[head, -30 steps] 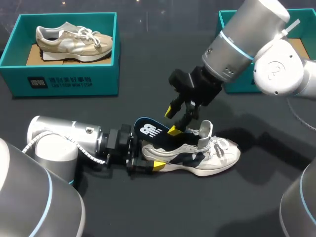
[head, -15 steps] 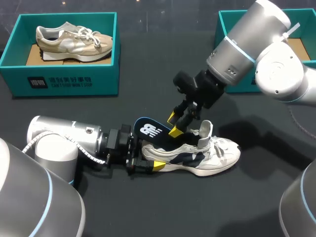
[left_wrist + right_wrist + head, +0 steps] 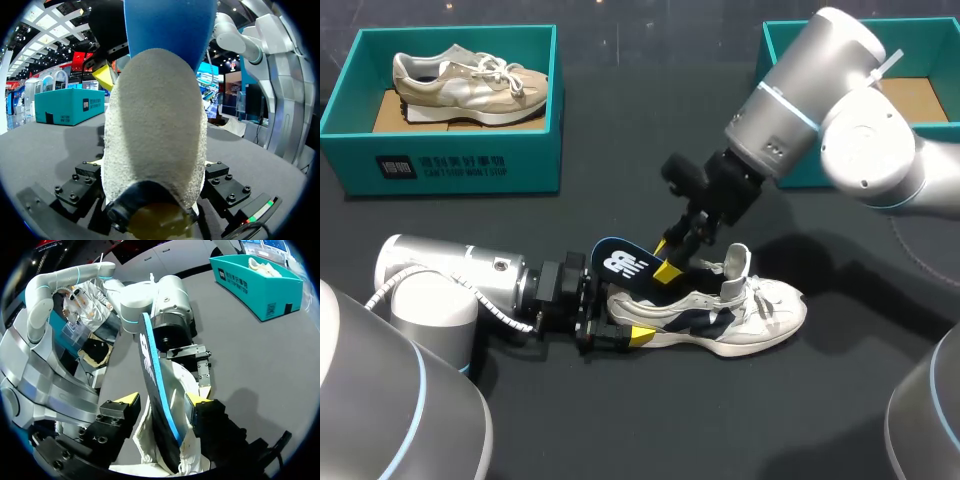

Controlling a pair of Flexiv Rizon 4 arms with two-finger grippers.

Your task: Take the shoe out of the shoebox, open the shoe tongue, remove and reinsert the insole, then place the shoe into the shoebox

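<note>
On the dark table (image 3: pixel 620 430), our left gripper (image 3: pixel 628 326) is clamped on the heel of the white shoe (image 3: pixel 760 318). The shoe rests on its sole, outside the teal shoebox (image 3: pixel 935 40). Our right gripper (image 3: pixel 666 258) is spread, with the blue insole (image 3: pixel 618 262) between its fingers, rising from the shoe.

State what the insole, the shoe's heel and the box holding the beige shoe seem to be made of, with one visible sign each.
The insole looks like foam under dark matte fabric: a thin blue edge, standing in a gentle curve. The shoe's heel seems suede or napped textile: grainy, fuzzy surface. The box is probably cardboard: matte teal walls, plain brown floor.
</note>
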